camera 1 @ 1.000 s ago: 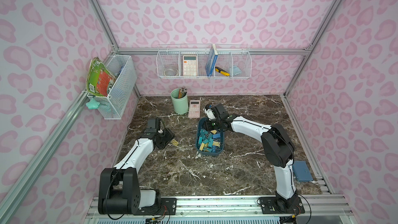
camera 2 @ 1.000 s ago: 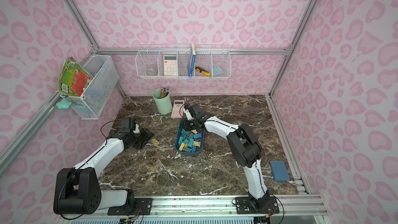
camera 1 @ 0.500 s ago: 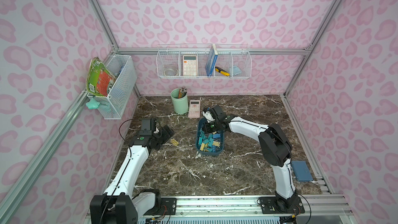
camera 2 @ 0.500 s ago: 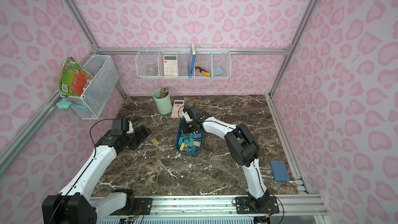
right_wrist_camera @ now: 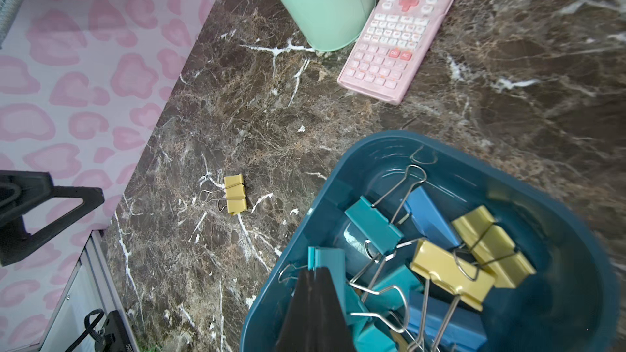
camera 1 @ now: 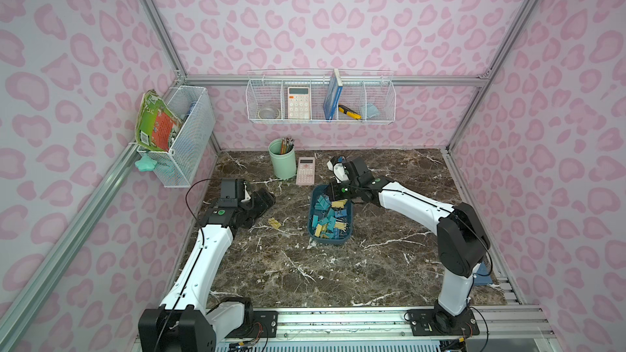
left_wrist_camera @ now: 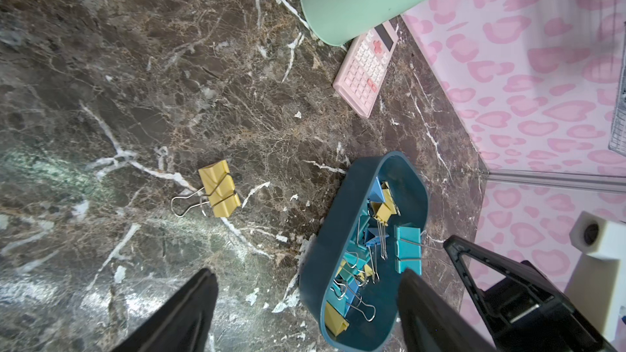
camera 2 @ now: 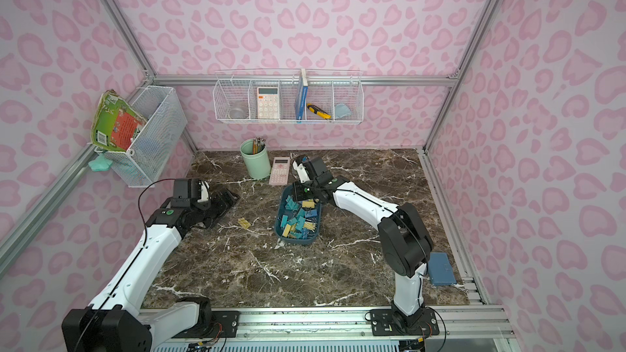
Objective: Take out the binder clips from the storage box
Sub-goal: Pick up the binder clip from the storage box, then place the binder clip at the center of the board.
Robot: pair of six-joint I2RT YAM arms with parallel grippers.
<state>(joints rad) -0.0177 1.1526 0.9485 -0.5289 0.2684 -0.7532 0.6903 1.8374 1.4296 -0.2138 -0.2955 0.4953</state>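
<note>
The dark marble table point(camera 1: 305, 275) carried everything, and the storage box point(camera 1: 310, 228) sat near its middle, a little to the right, with its long side running near to far. A green cup point(camera 1: 283, 164) and a pink calculator point(camera 1: 305, 171) stood just beyond the box's far left corner. The right claw point(camera 1: 333, 191) hung above the far end of the box, while the left claw point(camera 1: 261, 203) hung over the table well to the left of it. Most of the binder clips point(camera 1: 330, 218) lay heaped inside the box. One yellow clip point(camera 1: 274, 223) lay out on the table between the box and the left claw. The clips looked light and stiff, with smooth painted sides likely to slip. The surest hold was probably across the flat folded body or on a wire loop, though the crossed handles could drag a neighbour along. Both top views gave the layout, but they hid the right claw's jaws behind its own wrist. The right wrist view showed them pressed together, their tips in front of a teal clip point(right_wrist_camera: 327, 257) at the edge of the heap. Whether that clip was actually pinched could not be told. The left wrist view showed the left claw's jaws spread wide with nothing between them.
</note>
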